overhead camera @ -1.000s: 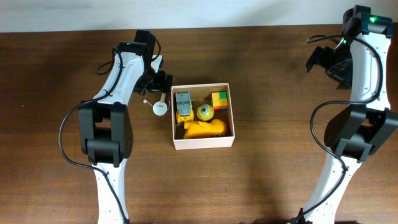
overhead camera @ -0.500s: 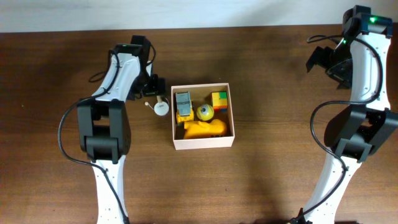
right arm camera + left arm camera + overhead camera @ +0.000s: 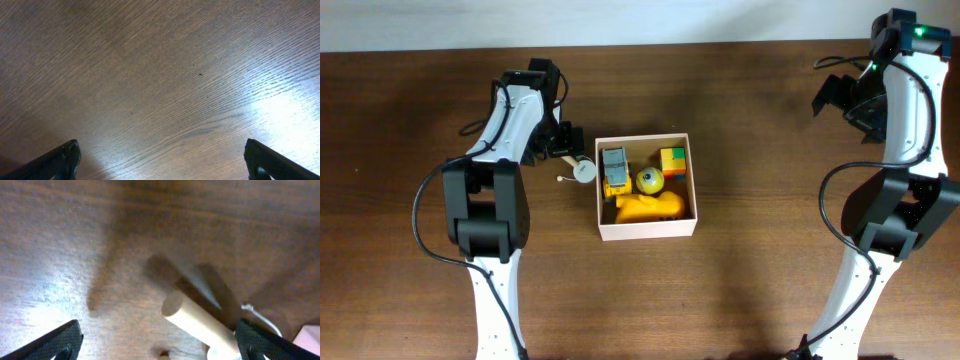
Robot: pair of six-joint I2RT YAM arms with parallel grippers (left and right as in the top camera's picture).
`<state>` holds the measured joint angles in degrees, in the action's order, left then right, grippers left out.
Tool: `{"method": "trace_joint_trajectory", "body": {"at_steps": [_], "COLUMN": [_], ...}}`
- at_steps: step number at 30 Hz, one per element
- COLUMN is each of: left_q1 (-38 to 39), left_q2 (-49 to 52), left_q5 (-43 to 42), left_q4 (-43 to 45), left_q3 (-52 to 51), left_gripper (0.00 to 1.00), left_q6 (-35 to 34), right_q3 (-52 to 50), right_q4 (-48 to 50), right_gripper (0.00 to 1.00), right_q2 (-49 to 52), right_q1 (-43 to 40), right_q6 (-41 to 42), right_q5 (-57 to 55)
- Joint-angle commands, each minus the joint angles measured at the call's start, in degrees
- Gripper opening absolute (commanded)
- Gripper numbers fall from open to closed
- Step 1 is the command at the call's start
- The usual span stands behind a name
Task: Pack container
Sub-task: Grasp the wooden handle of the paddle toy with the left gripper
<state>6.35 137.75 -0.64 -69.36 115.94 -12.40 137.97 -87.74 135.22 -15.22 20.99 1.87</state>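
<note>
My left jaws gape wide over the white-headed wooden peg, which slid nearer the white cardboard box, still unpacked.

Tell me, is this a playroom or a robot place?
Probably a robot lab, not a playroom: a left arm and a right arm stand at a wooden table, with a container of toys between them.

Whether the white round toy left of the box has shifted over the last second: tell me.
Yes. The white round toy has slid slightly right in the overhead view, closer to the container.
</note>
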Motion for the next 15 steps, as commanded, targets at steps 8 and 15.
{"method": "trace_joint_trajectory", "body": {"at_steps": [8, 15], "left_q1": [0.0, 0.0], "left_q2": [0.4, 0.5], "left_q5": [-4.6, -4.5], "left_q4": [-1.8, 0.2], "left_q3": [0.3, 0.3], "left_gripper": [0.60, 0.56], "left_q6": [1.0, -0.5], "right_q3": [-0.1, -0.1], "right_q4": [0.2, 0.2], "right_gripper": [0.99, 0.99], "right_q2": [0.2, 0.2], "right_q1": [0.2, 0.2], "right_q6": [0.5, 0.5], "right_q5": [0.3, 0.3]}}
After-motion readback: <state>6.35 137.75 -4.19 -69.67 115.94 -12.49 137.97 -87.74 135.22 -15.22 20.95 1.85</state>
